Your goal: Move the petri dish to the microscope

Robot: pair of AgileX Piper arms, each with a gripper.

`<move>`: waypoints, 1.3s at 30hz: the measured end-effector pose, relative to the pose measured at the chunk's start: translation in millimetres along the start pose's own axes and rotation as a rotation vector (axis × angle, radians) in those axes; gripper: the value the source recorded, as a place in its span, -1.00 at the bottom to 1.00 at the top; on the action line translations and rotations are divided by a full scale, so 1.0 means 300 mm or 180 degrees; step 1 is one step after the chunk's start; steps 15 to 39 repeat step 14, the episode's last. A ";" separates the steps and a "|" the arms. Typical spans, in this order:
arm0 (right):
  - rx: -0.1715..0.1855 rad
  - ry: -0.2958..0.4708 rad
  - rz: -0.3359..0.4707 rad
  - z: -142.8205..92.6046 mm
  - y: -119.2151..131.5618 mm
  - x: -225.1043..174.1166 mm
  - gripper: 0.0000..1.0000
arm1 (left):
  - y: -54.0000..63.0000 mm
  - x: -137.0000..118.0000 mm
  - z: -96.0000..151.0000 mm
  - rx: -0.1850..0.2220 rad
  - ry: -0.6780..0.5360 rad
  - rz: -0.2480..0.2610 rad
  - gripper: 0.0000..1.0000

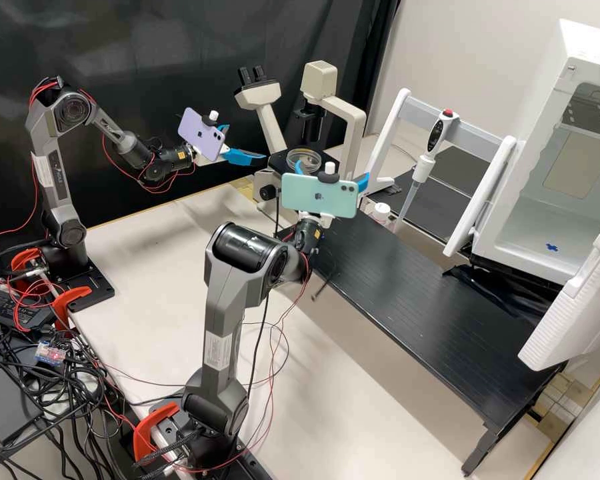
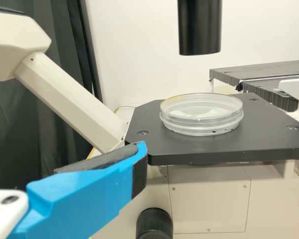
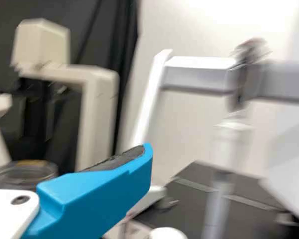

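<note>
The clear round petri dish rests flat on the black microscope stage, below the dark condenser tube. My left gripper stands open beside the stage, its blue fingers apart and holding nothing; in the left wrist view the dish is beyond my left gripper. In front of the microscope, on the bench side, my right gripper is also open and partly behind its green phone. The right wrist view has the blurred dish off to the side of my right gripper, not touching it.
Beyond my right gripper stand a white rack with a hanging pipette and a small white-capped container. A black slatted table runs toward an open white cabinet. The eyepiece tube slants near my left gripper.
</note>
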 end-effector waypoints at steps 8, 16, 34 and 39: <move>-0.0003 -0.0775 0.0436 0.106 0.065 -0.173 1.00 | 0.000 0.000 0.000 0.0000 0.0000 0.0000 1.00; 0.0109 -0.1191 0.0599 0.172 0.080 -0.247 1.00 | 0.000 0.000 0.000 0.0000 0.0000 0.0000 1.00; 0.0109 -0.1191 0.0599 0.172 0.080 -0.247 1.00 | 0.000 0.000 0.000 0.0000 0.0000 0.0000 1.00; 0.0109 -0.1191 0.0599 0.172 0.080 -0.247 1.00 | 0.000 0.000 0.000 0.0000 0.0000 0.0000 1.00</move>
